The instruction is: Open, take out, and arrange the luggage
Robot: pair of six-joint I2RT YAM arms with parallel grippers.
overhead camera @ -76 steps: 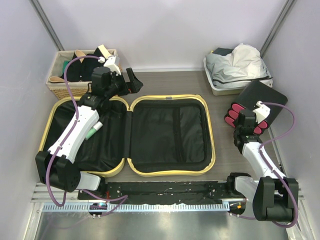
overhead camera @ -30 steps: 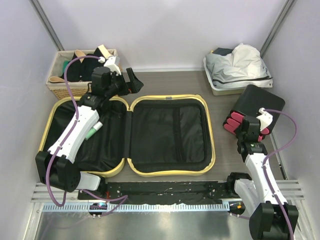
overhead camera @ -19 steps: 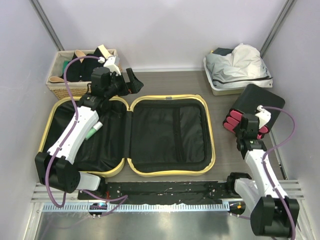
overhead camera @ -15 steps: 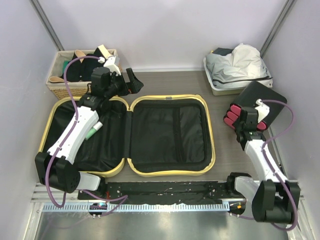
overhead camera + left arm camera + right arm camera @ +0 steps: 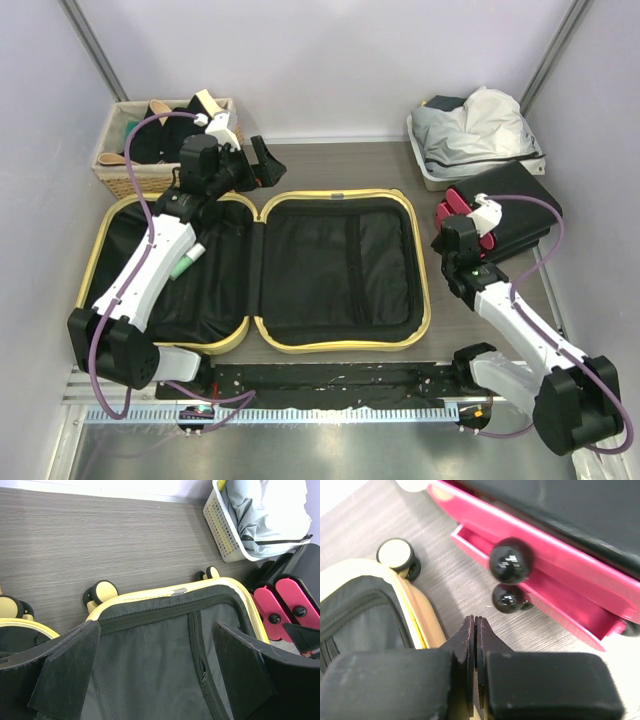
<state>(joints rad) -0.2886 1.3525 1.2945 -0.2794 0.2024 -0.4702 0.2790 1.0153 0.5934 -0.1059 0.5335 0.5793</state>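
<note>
just beside right jaws, luggage

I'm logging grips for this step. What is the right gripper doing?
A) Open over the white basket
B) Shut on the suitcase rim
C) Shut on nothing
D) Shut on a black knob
C: the right wrist view shows the right gripper with its fingers pressed together and nothing between them, beside the rim of the luggage and short of the pink-fronted box.
</note>
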